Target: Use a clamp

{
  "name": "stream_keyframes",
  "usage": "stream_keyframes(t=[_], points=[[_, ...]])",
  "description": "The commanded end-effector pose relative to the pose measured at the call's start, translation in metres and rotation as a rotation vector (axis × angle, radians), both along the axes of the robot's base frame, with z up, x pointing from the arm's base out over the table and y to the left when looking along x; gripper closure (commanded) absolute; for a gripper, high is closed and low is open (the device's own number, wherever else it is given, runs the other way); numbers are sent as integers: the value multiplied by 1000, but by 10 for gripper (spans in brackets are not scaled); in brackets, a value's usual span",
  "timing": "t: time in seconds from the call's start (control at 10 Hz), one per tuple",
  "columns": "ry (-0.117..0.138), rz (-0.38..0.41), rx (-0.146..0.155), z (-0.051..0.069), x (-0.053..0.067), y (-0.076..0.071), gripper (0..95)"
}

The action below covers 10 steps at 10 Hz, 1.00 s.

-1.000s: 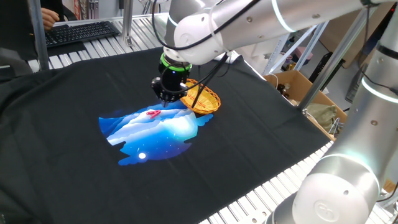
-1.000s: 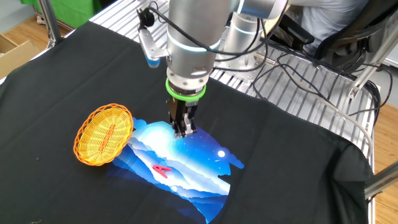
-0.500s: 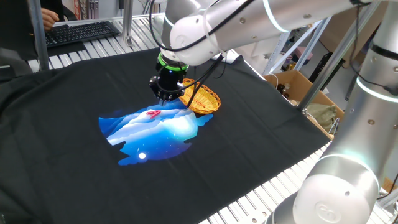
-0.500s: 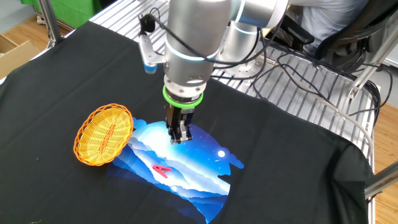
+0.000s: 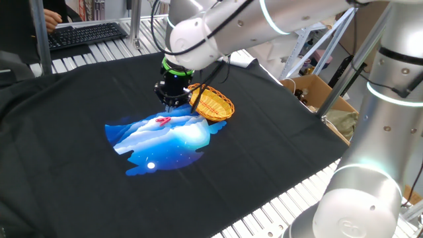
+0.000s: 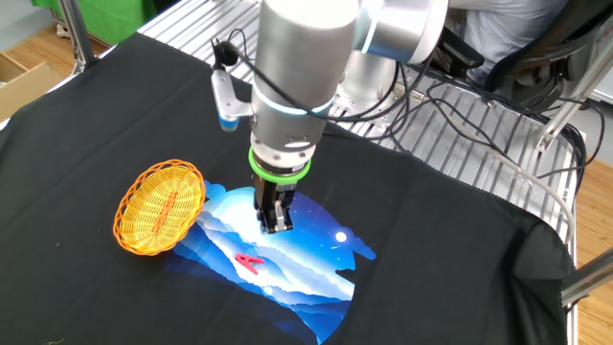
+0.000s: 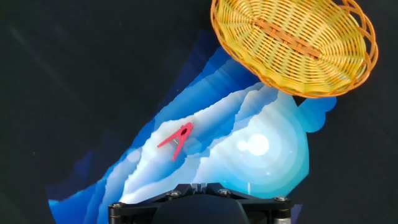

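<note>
You are on the approach: jaws shut, holding nothing, near the clamp (image 6: pixel 250 262); open them and centre over it.

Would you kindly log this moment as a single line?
tool: shut, empty, pointing down above blue mat | clamp: lying on mat, untouched | basket: beside mat

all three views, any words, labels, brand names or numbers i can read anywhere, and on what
None can be read in any view.
The keyboard: its key legends are too small and blurred to read.
The blue mat: a printed picture only, no text.
The clamp, the basket and the gripper: no markings show.
</note>
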<state>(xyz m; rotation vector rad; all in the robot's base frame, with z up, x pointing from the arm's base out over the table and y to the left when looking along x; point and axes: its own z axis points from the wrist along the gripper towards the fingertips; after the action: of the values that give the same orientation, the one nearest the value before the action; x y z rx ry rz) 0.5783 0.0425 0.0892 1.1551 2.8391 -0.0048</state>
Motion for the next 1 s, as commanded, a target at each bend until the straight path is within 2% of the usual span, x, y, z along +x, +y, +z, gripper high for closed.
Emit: stream_keyframes(t=[0.1, 0.6, 1.0], points=[[-4, 5, -9, -3, 3, 1, 950], [-4, 16, -25, -12, 16, 5, 950], [-1, 11, -23, -11, 16, 5, 950]])
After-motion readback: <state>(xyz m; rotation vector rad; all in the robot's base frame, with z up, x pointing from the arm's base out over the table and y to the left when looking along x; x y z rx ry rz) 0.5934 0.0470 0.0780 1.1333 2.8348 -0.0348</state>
